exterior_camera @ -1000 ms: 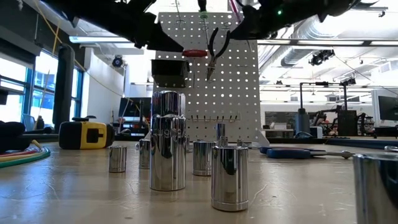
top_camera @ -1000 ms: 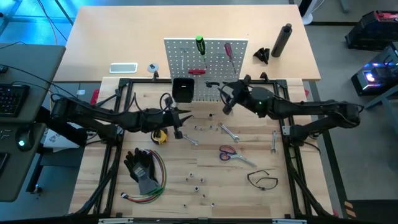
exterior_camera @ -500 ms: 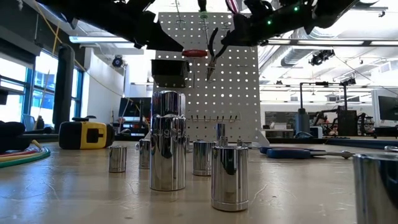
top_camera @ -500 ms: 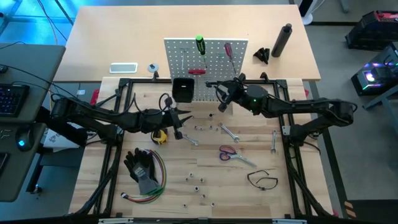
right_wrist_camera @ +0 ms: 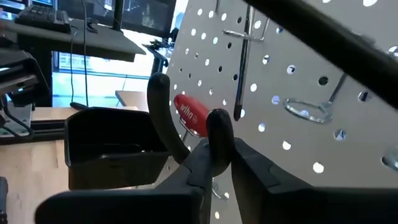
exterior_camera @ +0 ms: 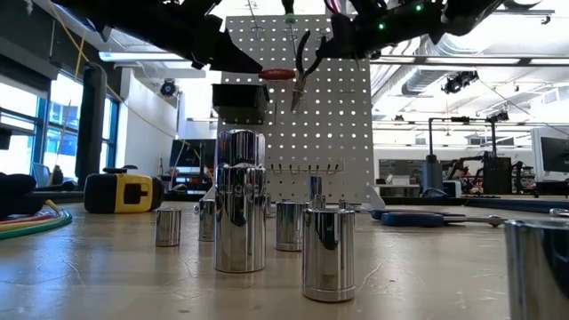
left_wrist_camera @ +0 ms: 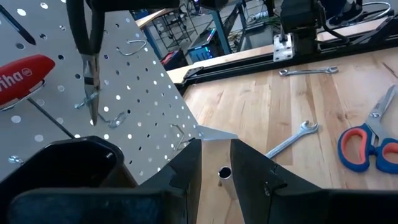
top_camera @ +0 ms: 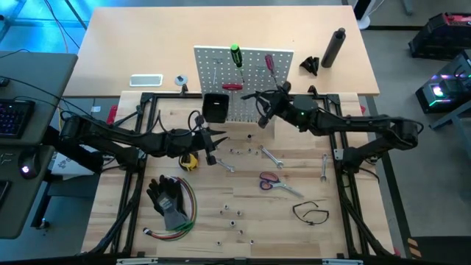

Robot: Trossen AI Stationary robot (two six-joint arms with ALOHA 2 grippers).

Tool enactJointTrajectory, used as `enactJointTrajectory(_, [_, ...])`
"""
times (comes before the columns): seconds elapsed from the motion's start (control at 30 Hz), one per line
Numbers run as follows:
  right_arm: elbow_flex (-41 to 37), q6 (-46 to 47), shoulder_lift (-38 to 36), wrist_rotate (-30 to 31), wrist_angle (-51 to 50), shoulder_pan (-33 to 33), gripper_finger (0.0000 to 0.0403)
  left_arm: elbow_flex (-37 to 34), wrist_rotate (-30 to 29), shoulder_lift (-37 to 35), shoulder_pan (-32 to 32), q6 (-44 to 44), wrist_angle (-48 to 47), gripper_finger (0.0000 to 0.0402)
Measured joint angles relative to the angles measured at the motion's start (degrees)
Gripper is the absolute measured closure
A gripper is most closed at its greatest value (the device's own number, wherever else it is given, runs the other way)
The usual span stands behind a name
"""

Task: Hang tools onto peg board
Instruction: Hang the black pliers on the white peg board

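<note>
The white peg board (top_camera: 250, 73) stands at the far middle of the table. On it hang a green-handled screwdriver (top_camera: 236, 53), a red-handled screwdriver (top_camera: 270, 60), a red-handled tool (top_camera: 232, 85) and a black bin (top_camera: 216, 107). My right gripper (top_camera: 263, 103) is right in front of the board, shut on black-handled pliers (exterior_camera: 300, 76). Their nose (left_wrist_camera: 92, 99) points down beside a wire hook. My left gripper (top_camera: 213, 143) hovers left of centre, its fingers (left_wrist_camera: 186, 168) slightly apart with nothing held. My right gripper pinches one black handle of the pliers (right_wrist_camera: 217, 130) between its two fingers. The other curved handle (right_wrist_camera: 163, 112) stands free beside them. The fingers come level from the table's right side toward the board. The pliers hang nose down in front of the board, clear of the table.
On the table lie wrenches (top_camera: 271, 157) (top_camera: 324, 167), red-handled scissors (top_camera: 269, 181), a yellow tape measure (top_camera: 190, 160), a thin black loop (top_camera: 309, 212), several small chrome sockets (top_camera: 235, 215), and black gloves with coloured wires (top_camera: 169, 199). A dark bottle (top_camera: 334, 47) stands behind the board.
My right gripper has moved toward the table's far edge and a little left, up to the peg board. It has carried the pliers along, which still hang nose down and now sit slightly higher against the board.
</note>
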Motion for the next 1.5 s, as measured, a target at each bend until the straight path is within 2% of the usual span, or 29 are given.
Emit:
enactJointTrajectory(0.33, [4.1, -0.1, 0.0, -0.5, -10.2, -0.1, 0.038, 0.0, 0.0, 0.0, 0.0, -0.1, -0.1, 0.0323])
enactJointTrajectory(0.7, [7.9, 1.4, 0.1, -0.8, -15.2, -0.8, 0.0381, 0.0, 0.0, 0.0, 0.0, -0.9, -0.1, 0.0323])
enactJointTrajectory(0.83, [10.6, 3.6, 2.1, -3.0, -19.2, -1.9, 0.0381, 0.0, 0.0, 0.0, 0.0, -1.1, -0.1, 0.0323])
enactJointTrajectory(1.1, [18.4, 3.9, 8.2, -3.2, -25.4, -2.0, 0.0381, 0.0, 0.0, 0.0, -0.6, -1.6, -0.6, 0.0323])
enactJointTrajectory(1.5, [23.9, 4.0, 9.0, -3.2, -31.8, -2.0, 0.0381, 0.1, 0.0, 0.0, -1.0, -1.1, -1.8, 0.0323])
